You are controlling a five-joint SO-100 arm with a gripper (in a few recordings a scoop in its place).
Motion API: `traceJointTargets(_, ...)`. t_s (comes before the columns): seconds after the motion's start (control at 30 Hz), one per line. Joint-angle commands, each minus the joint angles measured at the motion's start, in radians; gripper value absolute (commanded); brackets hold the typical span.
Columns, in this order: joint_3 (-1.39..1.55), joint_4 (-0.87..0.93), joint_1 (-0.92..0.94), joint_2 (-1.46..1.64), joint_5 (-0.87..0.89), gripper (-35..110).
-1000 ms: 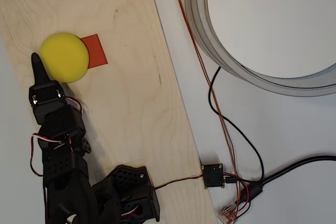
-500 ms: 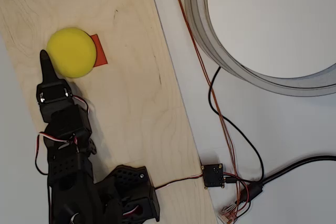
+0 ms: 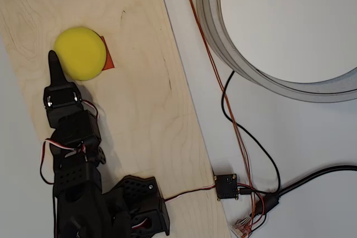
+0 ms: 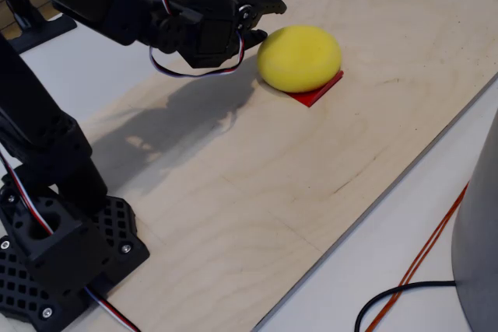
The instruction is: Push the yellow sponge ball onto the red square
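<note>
The yellow sponge ball (image 3: 81, 53) (image 4: 299, 57) lies on the pale wooden board (image 3: 139, 93) and covers most of the red square (image 3: 107, 59) (image 4: 317, 93), of which a strip shows at the ball's right edge in the overhead view. My black gripper (image 3: 54, 61) (image 4: 263, 19) is part open with nothing in it. Its tip touches the ball's left side in the overhead view, the side away from the red square.
The arm's base (image 3: 134, 207) (image 4: 54, 262) stands at the board's near end. A large grey ring (image 3: 223, 37) lies off the board to the right, with red and black wires (image 3: 234, 121) and a small black module (image 3: 227, 186) beside it.
The ball has rolled to the right and slightly up onto the red square, hiding more of it. My gripper tip has followed behind it.
</note>
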Motion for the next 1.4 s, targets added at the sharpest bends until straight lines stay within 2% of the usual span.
traceJointTargets(0.0, 0.003, -0.028, 0.020, 0.057, 0.005, 16)
traceJointTargets(0.63, 0.006, -0.035, 0.055, 0.071, -0.017, 16)
traceJointTargets(0.93, 0.031, -0.038, -0.017, 0.144, 0.006, 16)
traceJointTargets(1.37, -0.066, -0.037, -0.043, -0.012, 0.032, 16)
